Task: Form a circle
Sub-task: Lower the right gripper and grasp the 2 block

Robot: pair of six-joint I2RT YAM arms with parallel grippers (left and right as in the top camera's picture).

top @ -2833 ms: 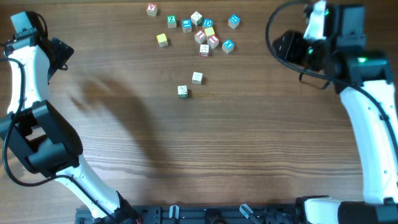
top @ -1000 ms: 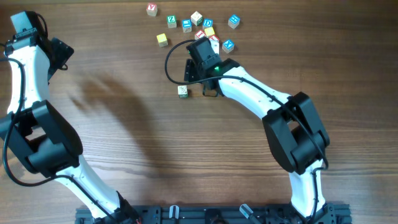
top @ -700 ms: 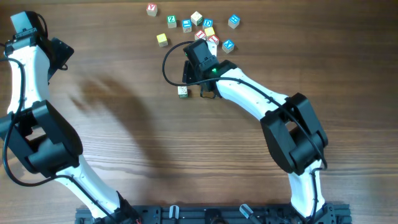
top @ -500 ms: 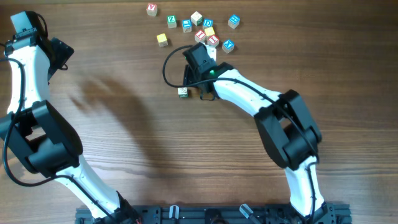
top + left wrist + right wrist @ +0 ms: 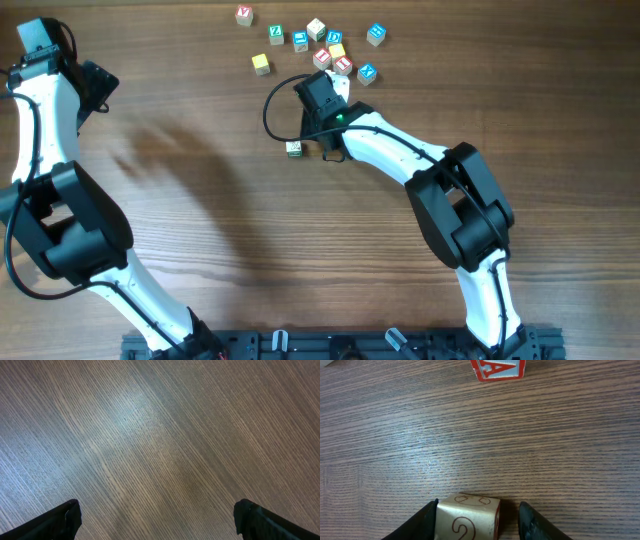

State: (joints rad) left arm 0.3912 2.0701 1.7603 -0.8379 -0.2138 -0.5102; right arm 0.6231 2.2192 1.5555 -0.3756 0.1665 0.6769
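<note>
A cream cube [image 5: 467,517] with red marks sits on the wood table between the fingers of my right gripper [image 5: 479,512]. The left finger [image 5: 427,517] touches the cube; the right finger [image 5: 532,520] stands a small gap away from it. In the overhead view my right gripper [image 5: 318,120] covers that cube. A red "A" cube [image 5: 497,369] lies ahead of it. Other letter cubes lie in a loose scatter at the back, among them a blue "X" [image 5: 366,72] and a red one [image 5: 343,65]. No circle of cubes is in view. My left gripper [image 5: 157,517] hangs open over bare wood.
A green-lettered cube [image 5: 294,148] lies just left of my right gripper. A yellow cube [image 5: 261,64] and a blue cube [image 5: 375,34] flank the scatter. My left arm [image 5: 60,90] stands at the far left edge.
My right arm swung in from the right edge to the cream cube, shifted slightly left, and its jaws are only starting to close around the cube. The left arm has not moved.
</note>
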